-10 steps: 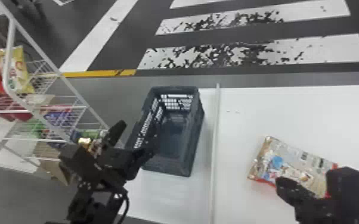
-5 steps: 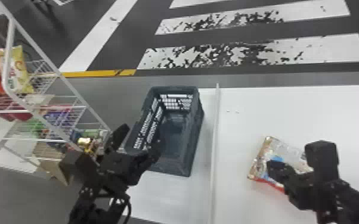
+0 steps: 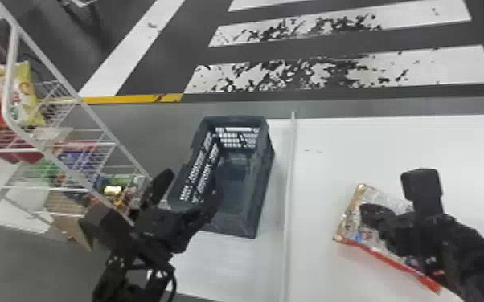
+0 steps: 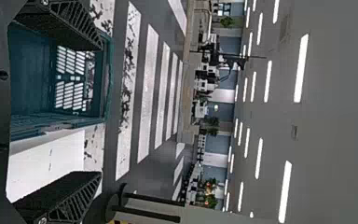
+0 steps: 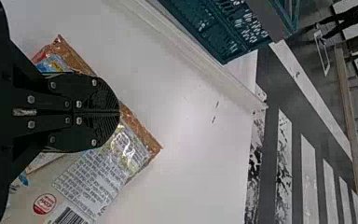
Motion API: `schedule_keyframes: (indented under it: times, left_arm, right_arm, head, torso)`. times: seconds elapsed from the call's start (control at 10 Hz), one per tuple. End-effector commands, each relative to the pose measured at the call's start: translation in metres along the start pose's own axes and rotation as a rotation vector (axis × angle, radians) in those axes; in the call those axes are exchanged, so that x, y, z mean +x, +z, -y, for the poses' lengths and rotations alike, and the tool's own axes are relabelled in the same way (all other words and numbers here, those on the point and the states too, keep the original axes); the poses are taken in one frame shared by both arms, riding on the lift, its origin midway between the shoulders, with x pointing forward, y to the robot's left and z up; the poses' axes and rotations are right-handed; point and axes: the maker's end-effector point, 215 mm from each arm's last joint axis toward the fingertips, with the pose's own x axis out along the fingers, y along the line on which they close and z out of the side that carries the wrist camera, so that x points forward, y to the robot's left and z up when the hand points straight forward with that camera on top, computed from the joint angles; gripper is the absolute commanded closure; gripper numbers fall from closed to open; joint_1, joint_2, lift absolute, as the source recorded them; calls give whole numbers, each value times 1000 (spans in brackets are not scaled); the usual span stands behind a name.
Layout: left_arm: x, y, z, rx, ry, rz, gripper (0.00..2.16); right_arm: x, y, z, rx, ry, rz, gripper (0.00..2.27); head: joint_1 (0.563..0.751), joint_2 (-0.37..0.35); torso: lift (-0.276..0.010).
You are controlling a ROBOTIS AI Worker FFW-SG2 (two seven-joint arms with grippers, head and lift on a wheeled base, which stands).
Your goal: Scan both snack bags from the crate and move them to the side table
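One snack bag [image 3: 346, 229] lies on the table [image 3: 333, 152], right of the crate [image 3: 262, 192]. The right gripper [image 3: 366, 211] is over the bag, clenched; I can't tell whether it pinches any of it. The left gripper [image 3: 191, 188] is released, fingers apart, by the crate.

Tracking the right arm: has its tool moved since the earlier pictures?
Yes; in the head view, the right tool moved forward and slightly left, judged by the crate.
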Motion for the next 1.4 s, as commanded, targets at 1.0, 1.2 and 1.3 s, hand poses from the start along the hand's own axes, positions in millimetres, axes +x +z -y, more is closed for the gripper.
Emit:
schedule_keyframes:
  times: [1.0,1.2,1.3]
  left_arm:
    - [4,0,9,-3,-21,11,36]
    - [7,-1,10,-7,-24,12,36]
    - [8,-4,9,-7,-23,9,36]
  right_arm:
    - [-37,-17,197,215,-407,-15,2240]
    - [-55,-35,221,298,-448,-26,2240]
    - [-63,-31,209,341,-414,5,2240]
  head:
    - [695,161]
    - [695,110]
    - [695,86]
  torso:
    - [-29]
    - [-29]
    - [-29]
